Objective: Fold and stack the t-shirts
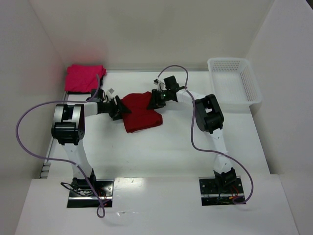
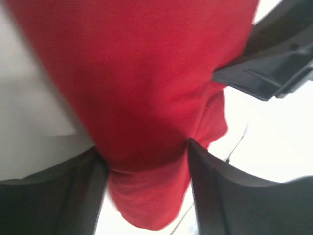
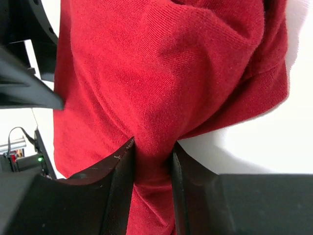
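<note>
The dark crimson t-shirt [image 1: 141, 113] lies bunched at the table's middle back. My left gripper [image 1: 121, 108] is at its left edge, closing on a fold of the red cloth [image 2: 146, 122]. My right gripper [image 1: 154, 99] is at its upper right edge, shut on a pinch of the same cloth [image 3: 156, 98]. The other arm's gripper shows at the edge of each wrist view. The magenta-pink t-shirt [image 1: 85, 77] lies folded at the back left corner, apart from both grippers.
A white mesh basket [image 1: 234, 83] stands at the back right. White walls close in the table on the left, back and right. Purple cables loop beside both arms.
</note>
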`<state>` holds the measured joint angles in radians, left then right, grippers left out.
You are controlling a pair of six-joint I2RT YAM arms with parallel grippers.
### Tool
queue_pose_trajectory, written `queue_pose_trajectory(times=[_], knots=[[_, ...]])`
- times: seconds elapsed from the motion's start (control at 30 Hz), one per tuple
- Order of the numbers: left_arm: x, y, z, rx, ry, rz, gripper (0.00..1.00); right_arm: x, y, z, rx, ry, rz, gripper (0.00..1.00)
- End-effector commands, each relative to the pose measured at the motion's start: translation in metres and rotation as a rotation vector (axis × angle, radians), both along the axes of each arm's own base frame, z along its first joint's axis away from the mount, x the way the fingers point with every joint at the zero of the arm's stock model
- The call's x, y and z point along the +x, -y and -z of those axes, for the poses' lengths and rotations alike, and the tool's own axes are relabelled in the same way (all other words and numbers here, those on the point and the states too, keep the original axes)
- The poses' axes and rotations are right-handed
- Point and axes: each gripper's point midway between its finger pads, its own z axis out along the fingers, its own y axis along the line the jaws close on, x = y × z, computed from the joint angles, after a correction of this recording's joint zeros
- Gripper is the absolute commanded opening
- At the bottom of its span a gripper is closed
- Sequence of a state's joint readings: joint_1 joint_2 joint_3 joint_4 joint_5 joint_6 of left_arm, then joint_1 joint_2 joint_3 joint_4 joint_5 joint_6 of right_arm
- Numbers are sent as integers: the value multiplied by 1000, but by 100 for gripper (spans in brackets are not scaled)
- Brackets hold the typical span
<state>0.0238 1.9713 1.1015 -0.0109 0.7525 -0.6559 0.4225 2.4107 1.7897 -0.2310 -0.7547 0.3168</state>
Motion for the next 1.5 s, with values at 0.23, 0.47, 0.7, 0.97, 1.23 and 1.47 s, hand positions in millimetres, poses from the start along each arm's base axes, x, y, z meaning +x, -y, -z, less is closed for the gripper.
queue_pose_trajectory(times=[0.23,0.47,0.7,0.97,1.23,1.47], knots=[[16,-4,5,51,46,-9,12,-10,11,37,-137,-46,54,45],[29,-8,-24,87,111,-5,0,3,11,-8,-64,-8,96,71],[37,-32,-30,215,104,12,0,23,25,-79,-5,106,155,100],[77,-80,-46,499,138,-22,0,26,66,-124,24,154,251,100],[118,-141,-61,785,118,-71,0,-1,79,-123,-8,145,268,100],[142,-191,-87,985,143,-169,0,-22,97,-143,-28,184,305,100]])
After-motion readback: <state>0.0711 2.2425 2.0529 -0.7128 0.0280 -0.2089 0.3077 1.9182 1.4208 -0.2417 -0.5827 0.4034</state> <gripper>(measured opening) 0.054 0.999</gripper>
